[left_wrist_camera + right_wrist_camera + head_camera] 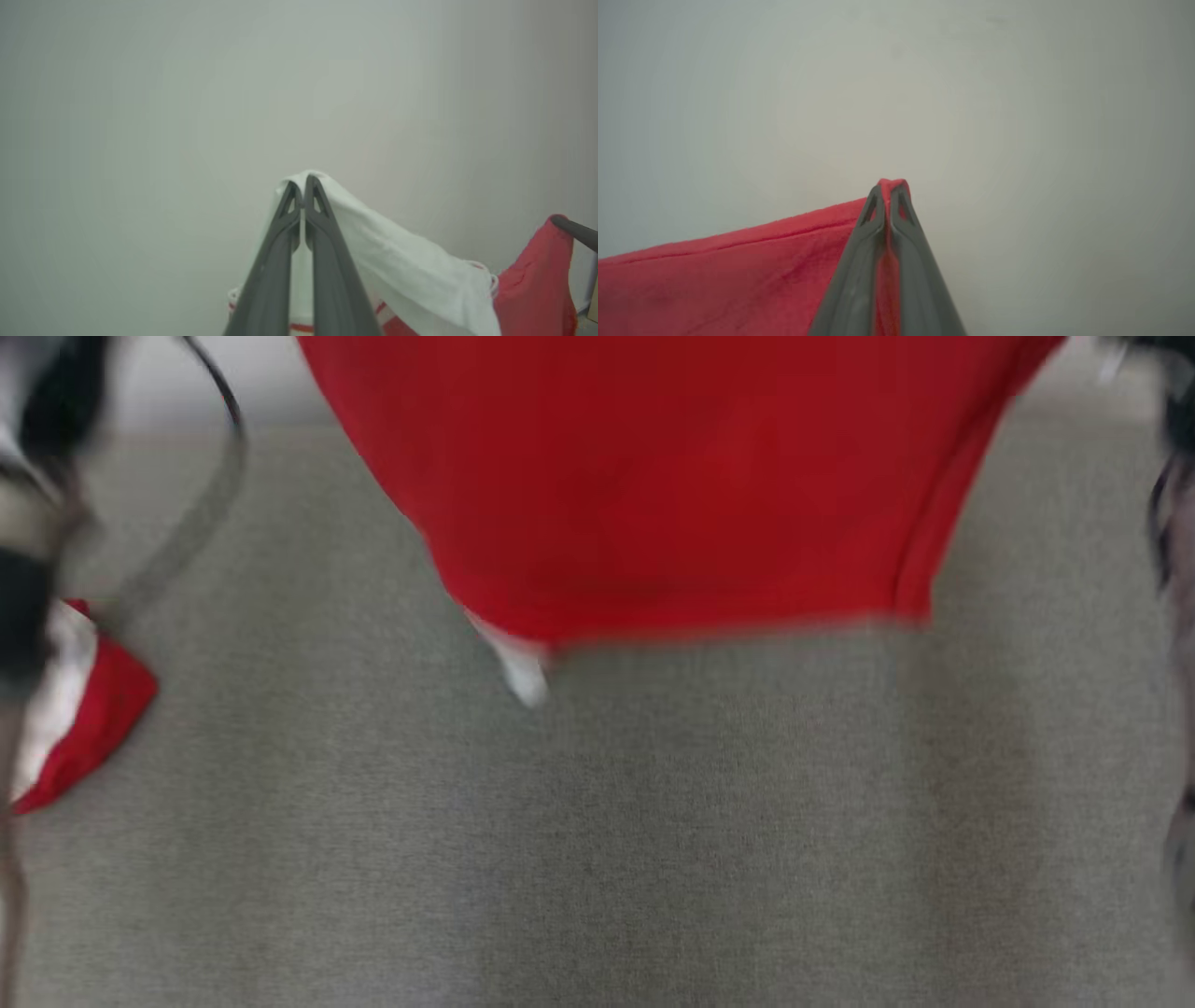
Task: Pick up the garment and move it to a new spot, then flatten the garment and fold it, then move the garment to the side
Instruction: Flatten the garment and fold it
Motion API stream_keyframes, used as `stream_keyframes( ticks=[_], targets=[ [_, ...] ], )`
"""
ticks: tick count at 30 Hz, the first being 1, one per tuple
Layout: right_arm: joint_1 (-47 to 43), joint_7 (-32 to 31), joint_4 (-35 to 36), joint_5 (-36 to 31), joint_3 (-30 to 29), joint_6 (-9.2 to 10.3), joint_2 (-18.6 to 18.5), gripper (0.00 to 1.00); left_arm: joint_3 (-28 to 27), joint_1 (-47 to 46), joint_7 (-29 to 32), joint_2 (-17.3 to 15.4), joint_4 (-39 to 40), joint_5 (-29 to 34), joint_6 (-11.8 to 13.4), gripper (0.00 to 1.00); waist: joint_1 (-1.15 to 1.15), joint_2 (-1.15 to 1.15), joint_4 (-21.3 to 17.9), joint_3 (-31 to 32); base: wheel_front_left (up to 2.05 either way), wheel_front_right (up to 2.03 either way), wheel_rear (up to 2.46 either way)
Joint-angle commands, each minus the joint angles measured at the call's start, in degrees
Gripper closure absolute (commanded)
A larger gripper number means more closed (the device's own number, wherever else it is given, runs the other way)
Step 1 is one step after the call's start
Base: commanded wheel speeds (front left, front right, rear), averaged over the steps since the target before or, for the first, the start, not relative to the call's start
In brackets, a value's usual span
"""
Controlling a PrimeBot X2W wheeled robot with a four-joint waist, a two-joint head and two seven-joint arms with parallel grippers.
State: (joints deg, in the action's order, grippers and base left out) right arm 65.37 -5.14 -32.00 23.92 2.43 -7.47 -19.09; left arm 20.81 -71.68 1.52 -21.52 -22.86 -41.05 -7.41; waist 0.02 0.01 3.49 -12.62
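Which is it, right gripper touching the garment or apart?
Touching. In the right wrist view the right gripper is shut on a fold of the red garment, and cloth pokes out past the tips.

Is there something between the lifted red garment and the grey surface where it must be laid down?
Nothing visible. The garment hangs between the left gripper, shut on a white part, and the right gripper, shut on a red edge. The grey surface below it shows no other object.
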Motion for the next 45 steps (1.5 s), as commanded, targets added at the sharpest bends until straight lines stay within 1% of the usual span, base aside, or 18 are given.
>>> stream_keyframes(
  ticks=[1,5,7,9,10,14,19,23,25,29,33,35,37,39,40,42,45],
  targets=[
    [8.5,-0.5,-3.3,-1.4,-0.3,-0.07,0.7,1.00,-0.6,-8.5,-0.5,-0.2,-4.0,-0.6,0.0,1.00,-0.02,-0.01,-3.4,-10.1,0.00,0.00,0.00],
    [23.4,0.2,-10.4,-5.1,-1.1,-0.07,1.5,1.00,-0.1,-23.3,-2.1,-0.2,-12.0,0.8,0.0,1.00,-0.02,-0.01,-4.3,-15.1,0.00,0.00,0.00],
    [29.3,1.1,-13.9,-6.9,-1.8,-0.07,2.0,1.00,0.7,-29.2,-3.3,0.2,-15.4,1.3,0.0,1.00,-0.02,-0.01,-4.6,-17.2,0.00,0.00,0.00],
    [33.5,1.9,-17.1,-9.1,-1.9,-0.07,2.2,1.00,1.4,-33.9,-4.4,0.4,-18.5,1.2,0.0,1.00,-0.02,-0.01,-4.7,-18.9,0.00,0.00,0.00],
    [33.5,1.9,-17.1,-9.1,-1.9,-0.07,2.2,1.00,1.4,-33.9,-4.4,0.4,-18.5,1.2,0.0,1.00,-0.02,-0.01,-4.7,-18.9,0.00,0.00,0.00],
    [41.2,3.4,-22.5,-11.8,-2.6,-0.07,1.8,1.00,3.2,-41.3,-6.4,-0.4,-23.3,1.3,0.1,1.00,-0.02,-0.01,-5.1,-22.2,0.00,0.00,0.00],
    [46.1,6.2,-27.9,-13.5,-3.6,-0.06,1.5,1.00,4.2,-45.3,-9.1,0.5,-27.9,-1.2,0.1,1.00,-0.02,-0.01,-4.5,-24.4,0.00,0.00,0.00],
    [47.1,8.2,-30.8,-13.8,-3.1,-0.07,1.7,1.00,7.4,-43.5,-10.4,-0.1,-28.8,-3.3,0.1,1.00,-0.02,-0.01,-4.1,-24.5,0.00,0.00,0.00],
    [46.7,9.0,-31.9,-13.2,-2.2,-0.07,2.1,1.00,8.0,-42.5,-11.1,-0.3,-28.8,-5.1,0.1,1.00,-0.02,-0.01,-4.2,-24.4,0.00,0.00,0.00],
    [42.5,11.0,-32.0,-10.8,1.9,-0.07,1.7,1.00,11.5,-36.3,-11.9,-1.3,-25.7,-8.7,0.1,1.00,-0.02,-0.01,-3.8,-22.7,0.00,0.00,0.00],
    [34.3,12.4,-29.1,-5.5,7.6,-0.07,1.3,1.00,14.3,-27.8,-13.1,-4.0,-20.9,-12.5,0.1,1.00,-0.02,-0.01,-4.2,-19.3,0.00,0.00,0.00],
    [28.6,12.7,-26.0,-1.2,10.1,-0.07,-0.1,1.00,14.8,-22.6,-14.1,-5.1,-18.0,-14.6,0.1,1.00,-0.02,-0.01,-4.1,-17.3,0.00,0.00,0.00],
    [21.7,12.5,-22.3,3.3,12.4,-0.07,-2.3,1.00,14.5,-16.9,-15.1,-6.3,-15.0,-16.1,0.1,1.00,-0.02,-0.01,-4.1,-15.4,0.00,0.00,0.00],
    [14.1,12.1,-17.7,7.4,14.6,-0.07,-4.4,1.00,13.4,-10.8,-15.9,-7.6,-11.2,-17.5,0.5,1.00,-0.02,-0.01,-4.1,-13.3,0.00,0.00,0.00],
    [10.2,11.8,-15.1,9.4,15.4,-0.07,-5.4,1.00,13.0,-7.3,-16.1,-8.1,-9.0,-17.8,0.8,1.00,-0.02,-0.01,-4.0,-12.3,0.00,0.00,0.00],
    [2.3,11.5,-9.6,13.0,16.2,-0.07,-8.0,1.00,11.4,-0.3,-16.5,-9.5,-3.7,-18.3,2.8,1.00,-0.02,-0.01,-3.9,-10.5,0.00,0.00,0.00],
    [-10.4,11.6,-1.8,16.4,16.1,-0.06,-11.4,1.00,8.5,11.6,-16.8,-10.7,5.6,-19.4,7.1,1.00,-0.02,-0.01,-3.5,-7.9,0.00,0.00,0.00]
  ],
)
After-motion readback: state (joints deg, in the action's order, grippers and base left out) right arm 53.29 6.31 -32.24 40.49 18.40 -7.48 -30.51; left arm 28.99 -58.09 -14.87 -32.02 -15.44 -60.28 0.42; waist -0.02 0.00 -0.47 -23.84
